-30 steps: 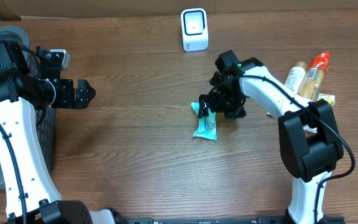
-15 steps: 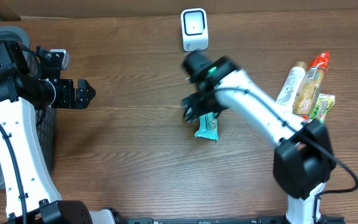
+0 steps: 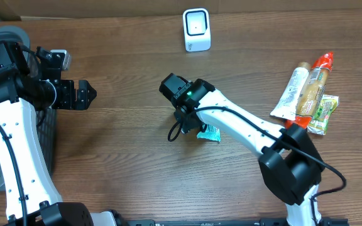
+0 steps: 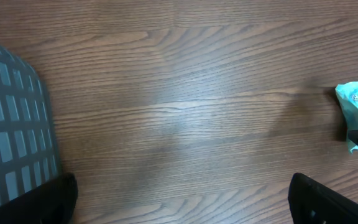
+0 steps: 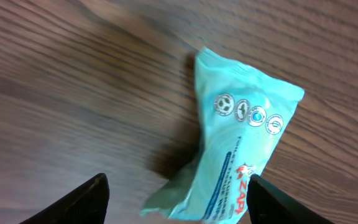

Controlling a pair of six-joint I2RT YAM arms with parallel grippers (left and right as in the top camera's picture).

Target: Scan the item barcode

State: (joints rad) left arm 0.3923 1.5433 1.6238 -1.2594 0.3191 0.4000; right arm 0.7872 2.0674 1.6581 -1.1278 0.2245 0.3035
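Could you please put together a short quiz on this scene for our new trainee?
1. True or false: the teal packet lies on the table.
2. Between the open fingers of the right gripper lies: A) a bottle B) the packet C) nothing.
3. Fill in: the grey meshed container at the left is a ____.
Key: 1 true; 2 B; 3 basket.

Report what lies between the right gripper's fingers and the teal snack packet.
Only bare brown wooden tabletop, in the right wrist view: the teal plastic snack packet lies inside the right gripper's open jaws, wood showing beside one finger.
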